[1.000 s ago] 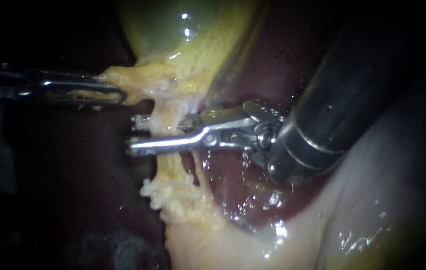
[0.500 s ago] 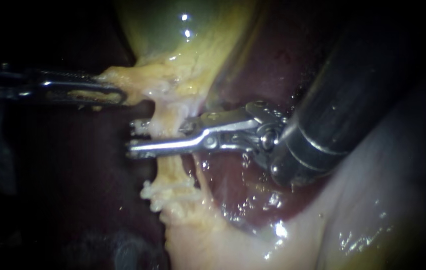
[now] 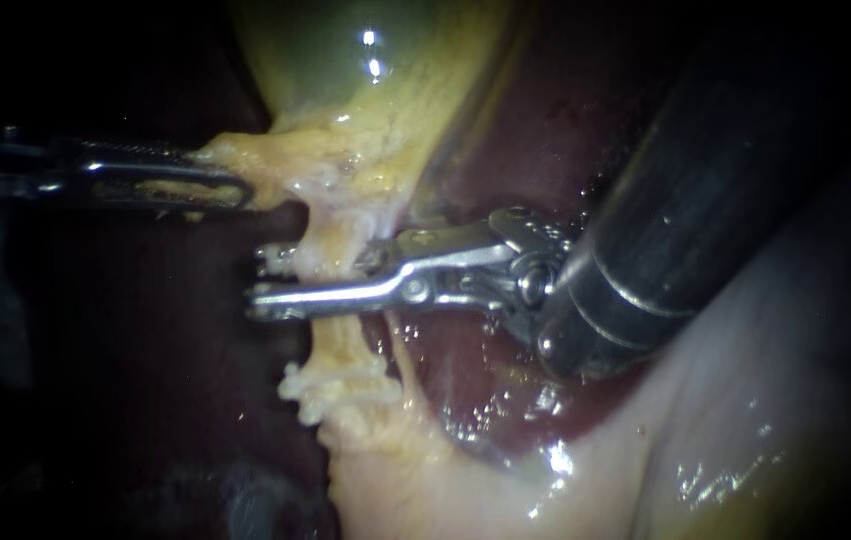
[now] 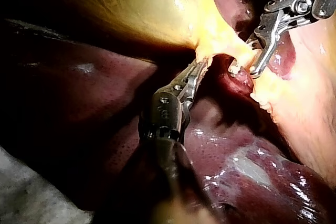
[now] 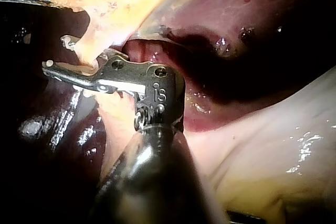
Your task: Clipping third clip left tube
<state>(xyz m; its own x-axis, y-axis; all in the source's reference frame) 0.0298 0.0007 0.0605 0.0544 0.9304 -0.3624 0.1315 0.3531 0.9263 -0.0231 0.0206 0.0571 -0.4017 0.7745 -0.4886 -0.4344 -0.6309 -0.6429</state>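
The left tube (image 3: pixel 330 240) is seen as a pale yellow, glistening strand. It is stretched from the fatty lower end of the gallbladder (image 3: pixel 345 60) down to the whitish clips already on it. At mid-length it is straddled by the parted jaws of the right instrument (image 3: pixel 263 279), between which it lies.

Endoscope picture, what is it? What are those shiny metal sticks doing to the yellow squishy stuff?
It comes from a tiny camera close to a pig's liver and gallbladder. The other two pictures come from cameras on the robot's two arms. The sticks are the robot's thin tools. The left instrument has its claw shut on yellow tissue where the gallbladder narrows, holding it. The right instrument has its claw open around a pale tube, one half on each side of it. Its job is to put a clip on that tube.
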